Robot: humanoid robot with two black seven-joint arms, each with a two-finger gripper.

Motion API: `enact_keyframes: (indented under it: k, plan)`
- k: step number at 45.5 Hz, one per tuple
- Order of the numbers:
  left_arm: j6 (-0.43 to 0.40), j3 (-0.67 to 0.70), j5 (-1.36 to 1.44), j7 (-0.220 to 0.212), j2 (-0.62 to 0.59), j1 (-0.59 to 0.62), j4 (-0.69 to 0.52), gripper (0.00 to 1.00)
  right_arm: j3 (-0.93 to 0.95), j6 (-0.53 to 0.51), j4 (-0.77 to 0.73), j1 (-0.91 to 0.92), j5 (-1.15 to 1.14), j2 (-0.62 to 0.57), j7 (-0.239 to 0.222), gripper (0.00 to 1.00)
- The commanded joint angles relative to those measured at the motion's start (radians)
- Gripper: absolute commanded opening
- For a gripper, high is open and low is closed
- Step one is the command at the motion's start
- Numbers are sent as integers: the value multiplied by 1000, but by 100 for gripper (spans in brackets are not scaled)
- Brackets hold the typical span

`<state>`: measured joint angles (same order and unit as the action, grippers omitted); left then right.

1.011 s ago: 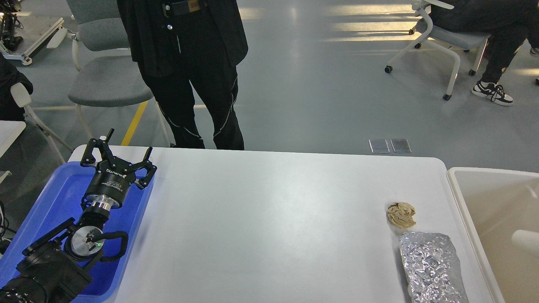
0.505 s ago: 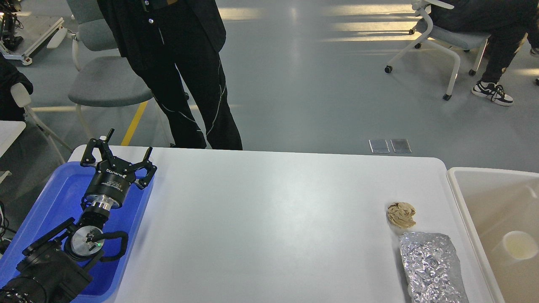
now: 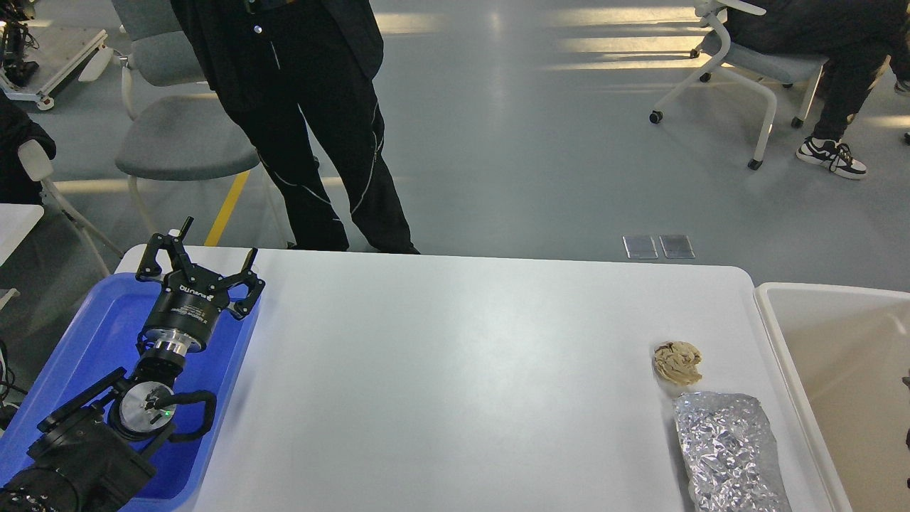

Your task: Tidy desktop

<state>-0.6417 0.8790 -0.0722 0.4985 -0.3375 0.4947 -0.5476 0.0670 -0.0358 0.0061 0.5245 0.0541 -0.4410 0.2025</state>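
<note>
The desktop (image 3: 455,384), a broad white slab with rounded corners and a smooth, faintly glossy face, fills the middle of the head view from my own edge to the grey floor beyond. Near its right side lies a crumpled tan paper ball (image 3: 677,362), and just in front of it a wrinkled sheet of silver foil (image 3: 729,450), folded into a rough oblong that runs to the near edge. Against the desktop's right end stands a cream-white bin (image 3: 771,334) with smooth plastic walls. At the left, a shallow blue plastic tray (image 3: 92,334) rests on the corner; above it hangs my left gripper (image 3: 200,260), matte black, its two jointed fingers spread wide and holding nothing. My right gripper is out of sight. Behind the table stands a person in black trousers (image 3: 320,142).
</note>
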Motion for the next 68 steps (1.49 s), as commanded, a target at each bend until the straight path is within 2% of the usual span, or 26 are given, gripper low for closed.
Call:
enact_keyframes:
  k: [1,6,9,13,20,25,30,35,39,43,50,52,57,59,61,68]
  plan:
    - [-1,0,0,0,0,-1,0,100,4,-53,2,32,-8,8,11,100]
    - [1,0,0,0,0,1,0,100,123,-177,3,40,4,-45,35,100]
    - [-1,0,0,0,0,-1,0,100,227,-292,3,67,7,-76,57,100]
    - [1,0,0,0,0,-1,0,100,342,-444,3,84,7,-114,61,100]
    - [1,0,0,0,0,-1,0,100,386,-556,17,129,7,-127,61,100]
    - [-1,0,0,0,0,-1,0,100,398,-656,121,134,7,-137,60,100]
    - [-1,0,0,0,0,-1,0,100,409,-667,349,121,13,-195,60,100]
    - [-1,0,0,0,0,-1,0,100,480,-633,685,88,13,-291,60,100]
    - [-1,0,0,0,0,-1,0,100,574,-547,886,72,9,-321,60,100]
    - [-1,0,0,0,0,-1,0,100,609,-426,945,72,6,-320,58,100]
    - [-1,0,0,0,0,1,0,100,619,-248,934,45,-34,-275,75,100]
    - [-1,0,0,0,0,-1,0,100,632,-192,931,28,-59,-249,112,100]
    - [-1,0,0,0,0,-1,0,100,674,-89,930,-4,-97,-193,305,100]
    - [1,0,0,0,0,-1,0,100,675,-73,930,-20,-115,-176,356,100]
    - [1,0,0,0,0,-1,0,100,675,-62,928,-31,-131,-159,374,100]
    - [-1,0,0,0,0,-1,0,100,677,36,908,-60,-149,-85,385,100]
